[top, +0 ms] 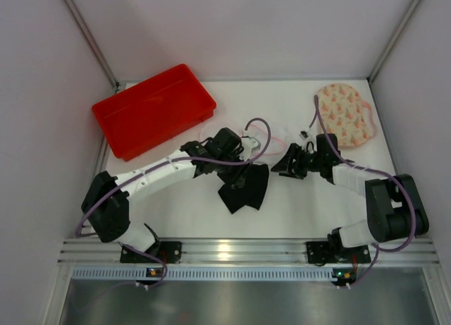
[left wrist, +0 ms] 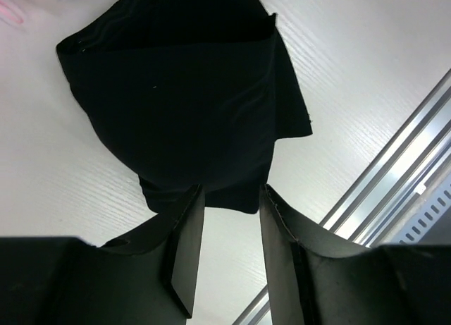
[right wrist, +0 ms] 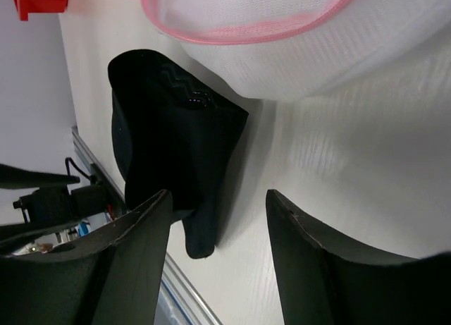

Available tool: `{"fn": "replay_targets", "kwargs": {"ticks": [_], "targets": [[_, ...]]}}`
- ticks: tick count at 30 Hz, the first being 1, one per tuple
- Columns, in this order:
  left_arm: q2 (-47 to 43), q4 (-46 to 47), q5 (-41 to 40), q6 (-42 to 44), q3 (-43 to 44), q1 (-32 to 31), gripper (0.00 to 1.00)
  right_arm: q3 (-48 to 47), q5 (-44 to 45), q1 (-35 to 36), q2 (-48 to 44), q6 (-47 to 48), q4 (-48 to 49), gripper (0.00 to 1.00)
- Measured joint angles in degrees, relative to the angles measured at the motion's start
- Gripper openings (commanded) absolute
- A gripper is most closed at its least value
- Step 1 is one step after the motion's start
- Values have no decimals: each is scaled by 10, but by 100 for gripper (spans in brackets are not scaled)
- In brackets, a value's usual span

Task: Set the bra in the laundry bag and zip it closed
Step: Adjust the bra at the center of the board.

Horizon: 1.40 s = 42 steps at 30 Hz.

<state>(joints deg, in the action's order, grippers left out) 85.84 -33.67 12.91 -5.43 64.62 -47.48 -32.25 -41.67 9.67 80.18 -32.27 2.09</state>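
The black bra (top: 245, 189) lies crumpled on the white table, near the middle. It fills the upper half of the left wrist view (left wrist: 183, 92). My left gripper (top: 236, 171) is open and empty just above the bra's left edge, with bare table between its fingers (left wrist: 231, 198). The white mesh laundry bag (top: 276, 137) with pink edging lies just behind the bra, and its open pink rim shows in the right wrist view (right wrist: 296, 43). My right gripper (top: 289, 164) is open and empty to the right of the bra (right wrist: 169, 149), low over the table (right wrist: 218, 198).
A red tray (top: 153, 110) sits at the back left. A peach patterned oval fabric piece (top: 345, 113) with pink trim lies at the back right. An aluminium rail (top: 246, 251) runs along the near edge. White walls enclose the table.
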Motion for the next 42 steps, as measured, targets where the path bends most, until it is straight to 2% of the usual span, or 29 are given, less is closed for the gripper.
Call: {"fn": "replay_targets", "kwargs": {"ticks": [7,11,12,13,16,18,25,31,39,41,42], "targets": [[54,10,1,36,67,-26,50,-17,15,41,88,-37,53,55],[67,26,34,59,80,-25,53,-28,17,52,110,-53,69,48],[70,29,42,64,83,-25,63,-28,17,54,113,-55,74,47],[74,33,50,73,85,-25,65,-30,17,55,116,-59,77,46],[85,42,75,94,88,-25,66,-36,16,57,126,-65,87,38],[93,42,88,110,89,-25,66,-36,15,57,128,-70,90,34],[117,63,105,174,89,-25,66,-36,7,57,131,-83,101,12],[122,104,107,222,89,-25,64,-36,-1,57,143,-89,108,0],[147,128,109,250,87,-25,62,-36,-2,57,143,-95,108,0],[153,130,109,256,85,-25,58,-36,-2,57,143,-96,108,0],[156,131,109,260,83,-25,49,-35,-2,57,143,-96,108,0]]}}
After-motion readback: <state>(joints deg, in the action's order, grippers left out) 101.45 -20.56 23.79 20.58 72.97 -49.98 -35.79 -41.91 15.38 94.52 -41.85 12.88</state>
